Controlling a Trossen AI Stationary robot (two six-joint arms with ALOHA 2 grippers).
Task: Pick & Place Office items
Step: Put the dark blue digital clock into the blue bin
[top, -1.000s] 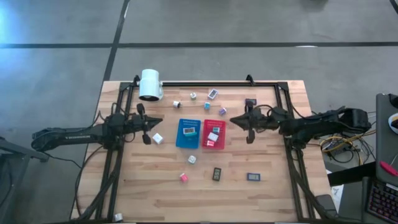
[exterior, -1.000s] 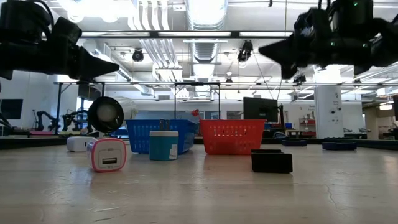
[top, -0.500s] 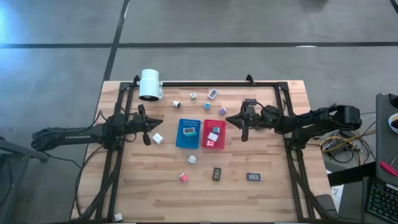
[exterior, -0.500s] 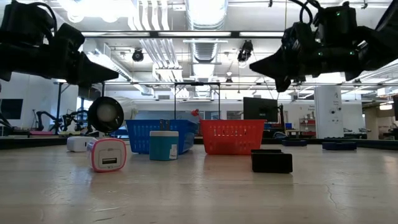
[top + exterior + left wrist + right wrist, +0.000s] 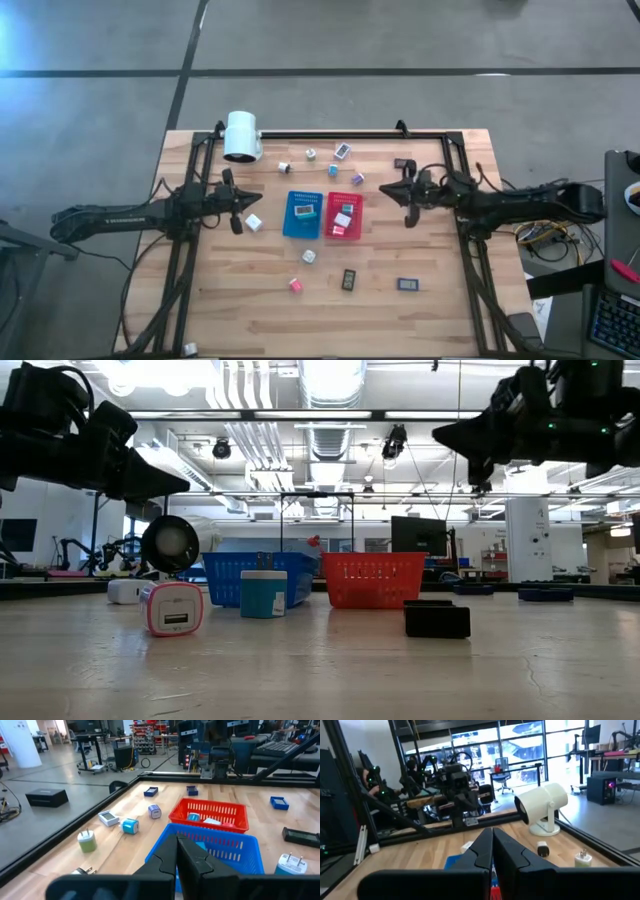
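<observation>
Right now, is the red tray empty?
No, the high view shows small items lying inside the red tray, beside the blue tray.

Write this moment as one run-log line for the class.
left gripper: shut, empty, left of blue tray | right gripper: shut, empty, right of red tray | items: some in trays, rest on table

Small office items (image 5: 308,256), white, pink, teal and blue cubes and dark flat rectangles, lie scattered across the desk (image 5: 220,300). A white cube (image 5: 254,222) sits just beside the left tool (image 5: 247,196); a dark rectangle (image 5: 401,163) lies near the right tool (image 5: 388,187).
</observation>
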